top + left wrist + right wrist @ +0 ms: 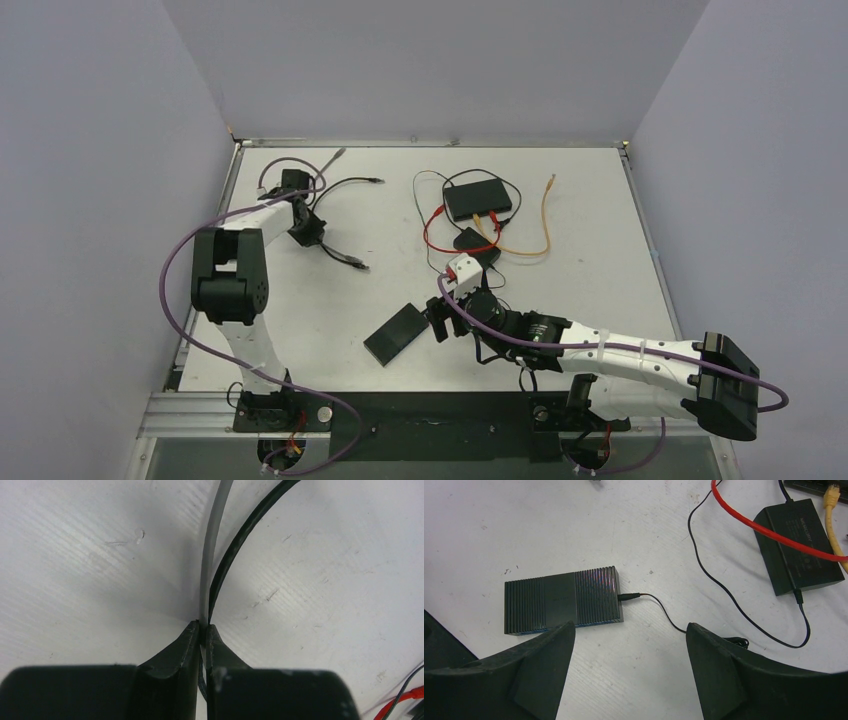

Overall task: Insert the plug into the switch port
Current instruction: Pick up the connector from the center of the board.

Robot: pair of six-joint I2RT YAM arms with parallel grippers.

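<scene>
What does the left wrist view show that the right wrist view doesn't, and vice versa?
Left wrist only: the left gripper shut on a grey cable, a black cable running into the same pinch. Right wrist only: the right gripper open near a ribbed black box with a thin black lead plugged into its end, plus a smaller black box crossed by a red cable, a yellow cable at the frame's edge. Both: the white table, and red cable; same one or not, I cannot tell.
</scene>
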